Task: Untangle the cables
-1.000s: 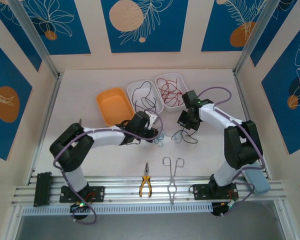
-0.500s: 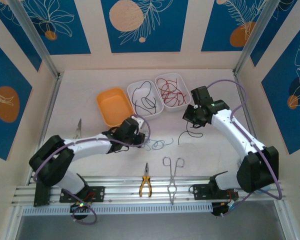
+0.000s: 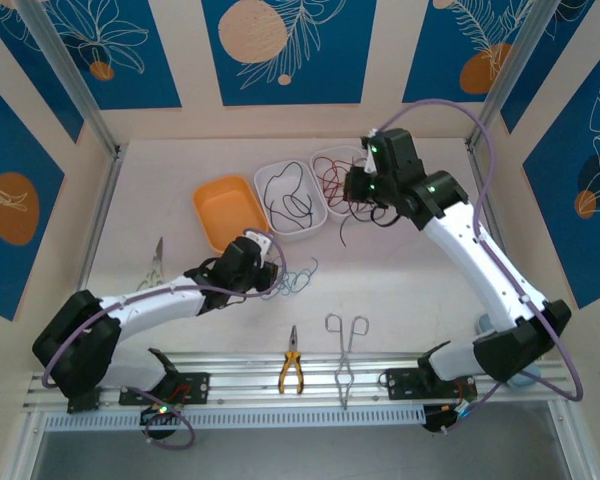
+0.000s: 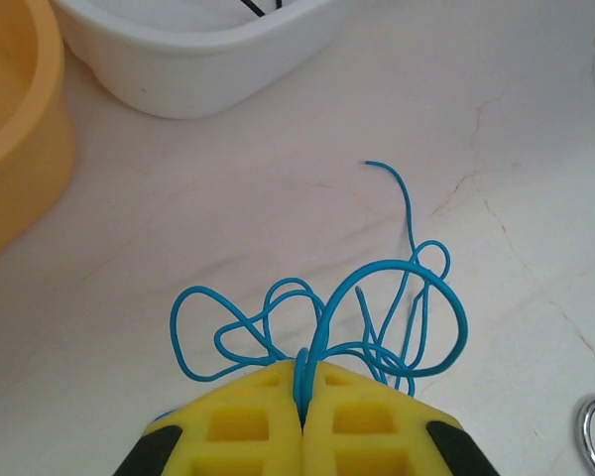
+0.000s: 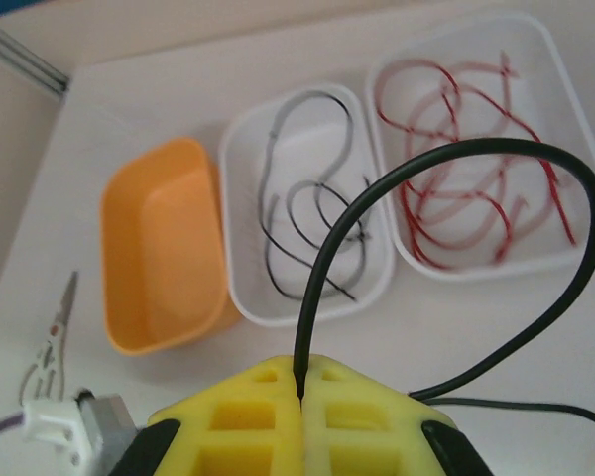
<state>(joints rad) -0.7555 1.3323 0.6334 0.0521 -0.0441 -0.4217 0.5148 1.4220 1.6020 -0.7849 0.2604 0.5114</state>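
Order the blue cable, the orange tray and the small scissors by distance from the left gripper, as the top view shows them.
1. The blue cable, pinched in the left gripper itself.
2. The orange tray, farther back, slightly left.
3. The small scissors, far to its left.

Bright, even light falls from above, and the pale surface carries only faint, soft-edged shadows beneath the arms. There is no hard glare. The overhead view is slightly soft. From the left wrist the blue cable is crisp, while the yellow left fingers are slightly soft. From the right wrist the near black cable is soft-edged, and the red cables look smeared and hazy.
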